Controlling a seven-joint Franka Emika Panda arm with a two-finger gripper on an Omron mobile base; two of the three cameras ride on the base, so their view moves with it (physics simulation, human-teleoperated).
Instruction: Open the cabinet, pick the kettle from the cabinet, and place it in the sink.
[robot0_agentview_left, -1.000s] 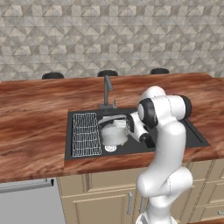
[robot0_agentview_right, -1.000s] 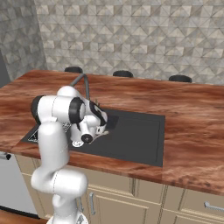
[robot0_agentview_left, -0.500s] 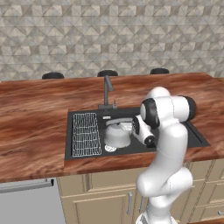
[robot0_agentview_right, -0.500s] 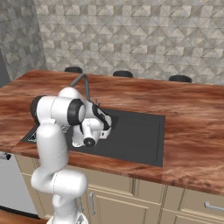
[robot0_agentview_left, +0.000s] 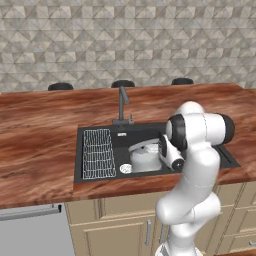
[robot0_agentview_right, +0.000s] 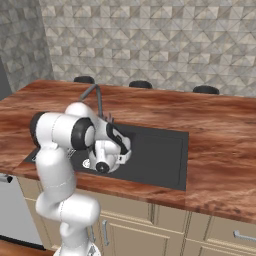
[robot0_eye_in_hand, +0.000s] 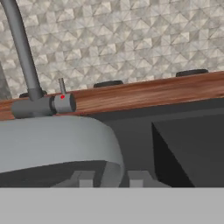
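Kettle (robot0_agentview_left: 144, 156) sits in the sink (robot0_agentview_left: 225, 159) basin beside the wire rack (robot0_agentview_left: 98, 153); its arched handle (robot0_eye_in_hand: 65, 135) crosses right before my gripper (robot0_eye_in_hand: 111, 178), between the fingertips. Jaws look slightly apart; grip or release, I cannot tell.

white arm folded low, gripper (robot0_eye_in_hand: 111, 178) fingertips slightly parted (wrist bent forward).

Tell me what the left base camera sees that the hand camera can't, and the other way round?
Left base view alone: the grey wire rack in the sink, and the whole silver kettle sitting in the basin. Hand view alone: the fingertips astride the kettle's arched handle, and a red dot on the faucet base. Both share the faucet and wooden counter.
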